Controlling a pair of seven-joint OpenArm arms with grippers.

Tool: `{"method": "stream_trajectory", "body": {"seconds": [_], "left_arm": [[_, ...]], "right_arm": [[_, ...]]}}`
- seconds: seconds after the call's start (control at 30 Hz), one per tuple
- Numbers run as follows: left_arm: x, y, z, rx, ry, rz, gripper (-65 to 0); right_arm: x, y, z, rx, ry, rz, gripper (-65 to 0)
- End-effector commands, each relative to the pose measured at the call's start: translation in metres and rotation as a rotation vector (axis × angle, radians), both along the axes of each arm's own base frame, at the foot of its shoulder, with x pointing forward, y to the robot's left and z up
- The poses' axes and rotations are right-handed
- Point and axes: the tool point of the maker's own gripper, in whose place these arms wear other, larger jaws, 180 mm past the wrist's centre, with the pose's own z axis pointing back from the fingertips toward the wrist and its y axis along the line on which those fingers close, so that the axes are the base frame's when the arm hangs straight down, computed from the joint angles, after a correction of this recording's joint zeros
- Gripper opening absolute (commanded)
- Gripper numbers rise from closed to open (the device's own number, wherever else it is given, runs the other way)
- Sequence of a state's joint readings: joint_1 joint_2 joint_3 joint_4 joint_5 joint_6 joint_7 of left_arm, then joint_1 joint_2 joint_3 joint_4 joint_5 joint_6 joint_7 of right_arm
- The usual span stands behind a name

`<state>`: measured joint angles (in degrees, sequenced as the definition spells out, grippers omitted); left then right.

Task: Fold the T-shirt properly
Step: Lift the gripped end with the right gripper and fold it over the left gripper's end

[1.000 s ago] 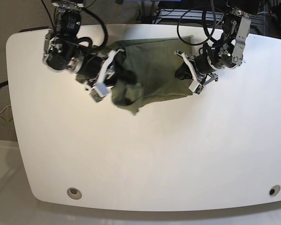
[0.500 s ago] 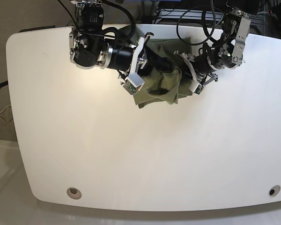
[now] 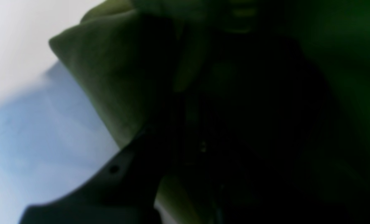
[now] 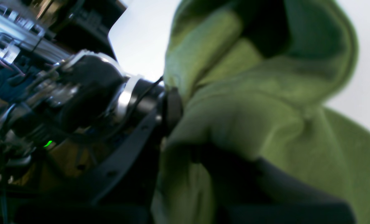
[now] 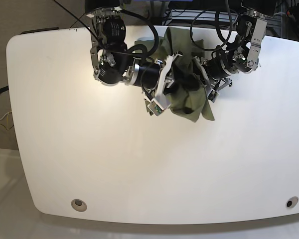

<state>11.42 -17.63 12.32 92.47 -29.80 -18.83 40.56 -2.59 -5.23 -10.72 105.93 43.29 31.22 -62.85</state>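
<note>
T-shirt [image 5: 189, 94]: olive-green cloth, bunched and doubled over itself near the far edge of the counter [image 5: 139, 164], held between the two arms; a loose flap hangs down toward the near side, and a strip runs up past the far rim. Folds fill both wrist views [image 4: 250, 102] [image 3: 116, 81].

Right pincer [image 5: 175, 82]: clenched on the T-shirt, reaching in from the base view's left, cloth draped over its fingers.

Left pincer [image 5: 205, 79]: clenched on the T-shirt, just beside the other, mostly buried in fabric.

Counter: white, rounded corners, a round hole [image 5: 79, 204] near the front left.
</note>
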Motion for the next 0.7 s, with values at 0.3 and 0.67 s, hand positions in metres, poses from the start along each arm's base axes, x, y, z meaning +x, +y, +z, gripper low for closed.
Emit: {"method": "stream_trajectory", "body": {"seconds": [0.3, 0.67], "left_arm": [[-0.025, -0.002, -0.018, 0.074, 0.115, -0.057, -65.0], [-0.025, 0.005, -0.013, 0.098, 0.119, -0.079, -65.0]], "right_arm": [[0.02, 0.013, 0.029, 0.044, -0.112, 0.059, -65.0], [0.019, 0.014, 0.019, -0.002, -0.136, 0.078, -65.0]]}}
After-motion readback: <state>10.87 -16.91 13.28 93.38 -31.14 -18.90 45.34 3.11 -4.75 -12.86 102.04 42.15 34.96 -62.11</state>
